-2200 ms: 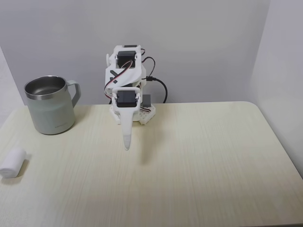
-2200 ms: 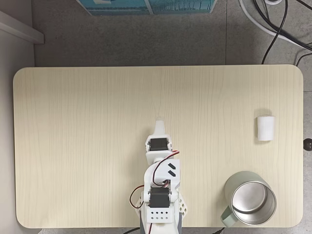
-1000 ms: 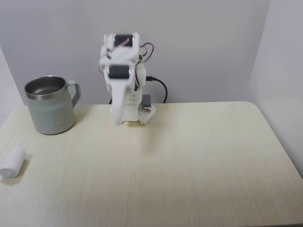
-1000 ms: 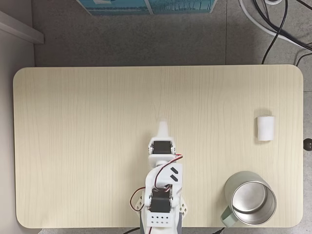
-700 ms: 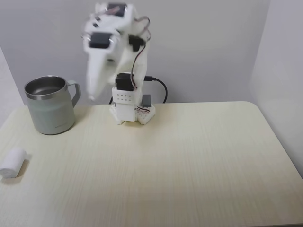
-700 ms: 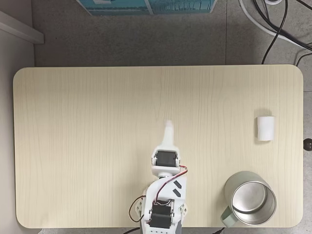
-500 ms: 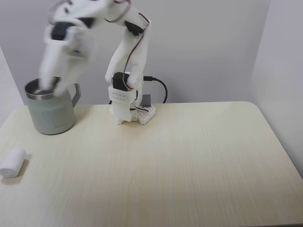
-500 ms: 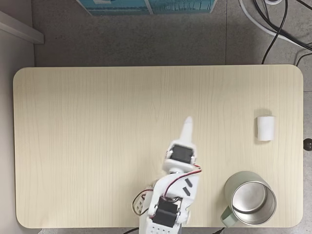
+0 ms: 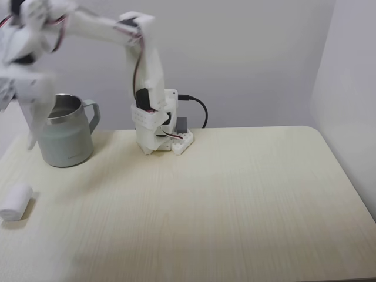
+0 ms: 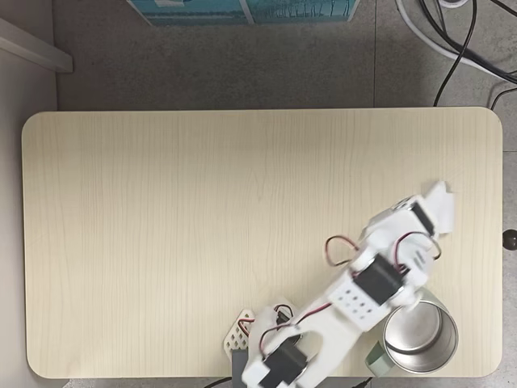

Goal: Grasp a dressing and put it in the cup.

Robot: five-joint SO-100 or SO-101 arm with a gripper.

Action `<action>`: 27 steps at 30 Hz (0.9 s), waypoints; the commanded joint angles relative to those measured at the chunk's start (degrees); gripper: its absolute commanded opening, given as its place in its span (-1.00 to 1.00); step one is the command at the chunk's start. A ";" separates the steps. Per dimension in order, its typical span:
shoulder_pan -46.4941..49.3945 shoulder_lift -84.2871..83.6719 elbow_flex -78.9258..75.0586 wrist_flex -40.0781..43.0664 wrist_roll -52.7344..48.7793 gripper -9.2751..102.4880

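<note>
The dressing [image 9: 16, 201] is a small white roll lying on the table at the far left of a fixed view from the front. In a fixed view from above, the dressing [image 10: 441, 221] lies near the right edge. The grey-green cup [image 9: 66, 140] stands upright behind it, and its steel rim [image 10: 449, 338] shows from above. My white gripper [image 9: 29, 143] is motion-blurred, hanging high beside the cup's left side and well above the dressing. From above, the gripper [image 10: 440, 192] tip overlaps the roll's far end. Its jaws are too blurred to read.
The arm's base [image 9: 158, 132] stands at the back middle of the pale wooden table [image 9: 223, 200], with a black cable behind it. The stretched arm [image 10: 363, 295] crosses part of the cup from above. Cables [image 10: 460, 40] lie on the floor beyond the table.
The arm rose from its folded pose and swung fast toward the cup and dressing side, stretching out until the gripper is over the roll. Dressing and cup have not moved.
</note>
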 commanded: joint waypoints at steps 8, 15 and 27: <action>6.50 27.42 25.40 9.14 -0.26 -0.37; 10.11 39.02 35.16 9.84 -1.58 -0.37; 10.20 51.33 40.17 10.20 -3.96 -0.39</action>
